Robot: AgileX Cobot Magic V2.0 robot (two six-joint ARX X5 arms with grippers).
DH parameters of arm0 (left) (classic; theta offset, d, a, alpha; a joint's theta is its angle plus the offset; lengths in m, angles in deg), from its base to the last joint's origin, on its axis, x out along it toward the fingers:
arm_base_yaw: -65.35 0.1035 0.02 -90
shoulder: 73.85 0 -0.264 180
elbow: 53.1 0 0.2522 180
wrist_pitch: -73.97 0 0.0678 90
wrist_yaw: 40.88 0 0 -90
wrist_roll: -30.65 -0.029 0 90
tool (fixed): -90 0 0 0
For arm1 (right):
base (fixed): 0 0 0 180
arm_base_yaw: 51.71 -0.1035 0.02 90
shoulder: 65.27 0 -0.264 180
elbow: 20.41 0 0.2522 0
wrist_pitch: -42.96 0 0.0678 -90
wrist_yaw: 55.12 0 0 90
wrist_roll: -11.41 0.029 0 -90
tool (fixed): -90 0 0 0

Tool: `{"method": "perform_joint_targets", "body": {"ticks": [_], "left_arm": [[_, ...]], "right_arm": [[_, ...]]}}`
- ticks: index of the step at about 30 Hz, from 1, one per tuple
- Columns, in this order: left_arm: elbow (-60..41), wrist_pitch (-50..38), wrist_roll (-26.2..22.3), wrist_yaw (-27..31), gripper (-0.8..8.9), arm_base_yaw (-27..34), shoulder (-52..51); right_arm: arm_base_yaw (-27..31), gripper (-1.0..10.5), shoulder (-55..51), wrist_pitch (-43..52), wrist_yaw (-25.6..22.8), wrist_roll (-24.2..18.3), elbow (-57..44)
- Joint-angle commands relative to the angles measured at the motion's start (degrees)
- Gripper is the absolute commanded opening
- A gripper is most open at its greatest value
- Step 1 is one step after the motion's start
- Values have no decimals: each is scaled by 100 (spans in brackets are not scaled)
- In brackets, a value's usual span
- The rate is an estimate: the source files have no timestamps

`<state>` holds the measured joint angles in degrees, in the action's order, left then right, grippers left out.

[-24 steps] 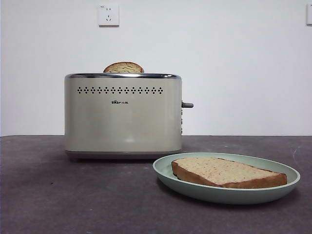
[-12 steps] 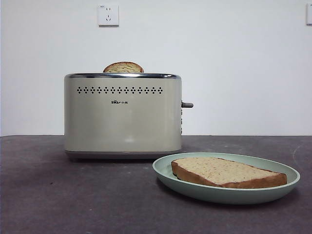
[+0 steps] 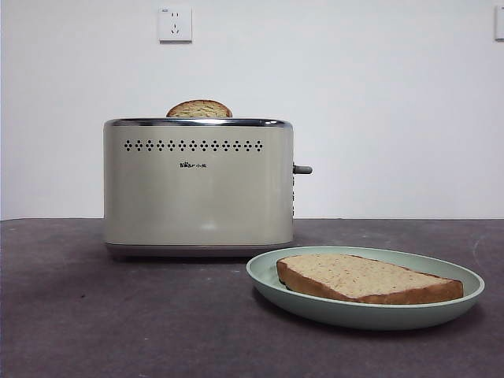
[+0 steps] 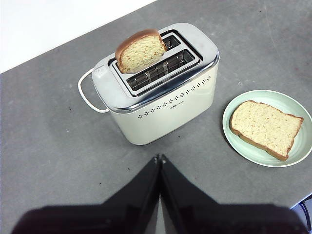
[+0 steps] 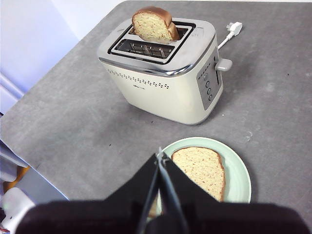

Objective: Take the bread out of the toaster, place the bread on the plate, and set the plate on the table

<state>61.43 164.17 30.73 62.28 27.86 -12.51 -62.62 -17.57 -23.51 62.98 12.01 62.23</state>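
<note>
On dark grey table [image 3: 94, 315], pale speckled bread slice [image 3: 366, 277] already lay on mint-green plate [image 3: 268, 272] near cream toaster [image 3: 198, 185]; task looked done, left gripper [image 4: 159, 158] and right gripper [image 5: 160, 155] both pressed together, empty.

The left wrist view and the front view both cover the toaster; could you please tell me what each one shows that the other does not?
Only the left wrist view shows the toaster's two top slots, its white cord and the left tool, shut and holding nothing. Only the front view shows the wall socket and side lever. Both show the toaster, the slice standing in its slot, the bread lying on the plate, and the table.
</note>
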Motion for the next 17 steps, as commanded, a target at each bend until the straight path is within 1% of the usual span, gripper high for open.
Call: {"method": "perform_joint_targets", "body": {"ticks": [1, 17], "left_arm": [[-26, 245, 31, 24, -8, -2, 0], [-26, 199, 33, 24, -8, 13, 22]], "right_arm": [[-9, 1, -9, 33, 4, -24, -37], [-9, 1, -9, 33, 4, -24, -37]]}}
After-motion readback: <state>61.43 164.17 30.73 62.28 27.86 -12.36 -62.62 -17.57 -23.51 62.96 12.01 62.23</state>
